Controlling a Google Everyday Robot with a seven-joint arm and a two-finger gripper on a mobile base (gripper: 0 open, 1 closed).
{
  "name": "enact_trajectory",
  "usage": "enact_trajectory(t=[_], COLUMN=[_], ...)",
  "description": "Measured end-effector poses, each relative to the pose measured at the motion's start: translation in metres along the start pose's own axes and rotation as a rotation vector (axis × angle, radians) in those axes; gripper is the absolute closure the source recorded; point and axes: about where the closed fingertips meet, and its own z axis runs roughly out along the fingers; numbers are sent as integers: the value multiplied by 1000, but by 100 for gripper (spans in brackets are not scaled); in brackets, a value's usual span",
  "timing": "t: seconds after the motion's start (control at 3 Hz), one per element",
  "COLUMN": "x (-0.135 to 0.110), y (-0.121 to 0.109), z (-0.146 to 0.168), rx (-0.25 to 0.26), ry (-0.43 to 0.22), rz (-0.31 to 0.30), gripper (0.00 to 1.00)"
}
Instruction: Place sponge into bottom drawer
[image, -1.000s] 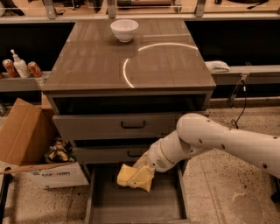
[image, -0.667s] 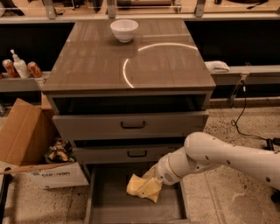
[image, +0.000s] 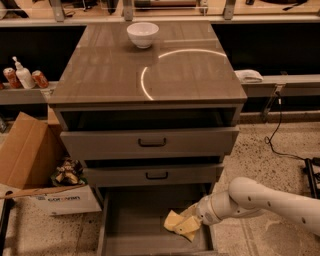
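Observation:
The pale yellow sponge (image: 179, 224) lies low inside the open bottom drawer (image: 135, 220), on the right part of its floor. My gripper (image: 196, 220) is at the end of the white arm that reaches in from the right, right against the sponge's right edge, inside the drawer. The gripper's tip is largely hidden by the white wrist and the sponge. The two upper drawers (image: 150, 142) with black handles stand slightly pulled out above.
A white bowl (image: 142, 34) stands at the back of the cabinet top. An open cardboard box (image: 35, 170) with clutter sits on the floor to the left. A bottle and cans (image: 22, 76) stand on a left shelf. A cable (image: 280, 135) trails on the right floor.
The arm has moved right and down, carrying the sponge from the drawer's middle to its right side and lower onto the floor.

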Motion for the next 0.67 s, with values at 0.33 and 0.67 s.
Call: enact_trajectory(t=[0.33,0.67], x=[2,6], y=[-8,-30], z=[4,11], rx=[7,23], ry=[-2,-22], rz=[4,-7], gripper=[100,100])
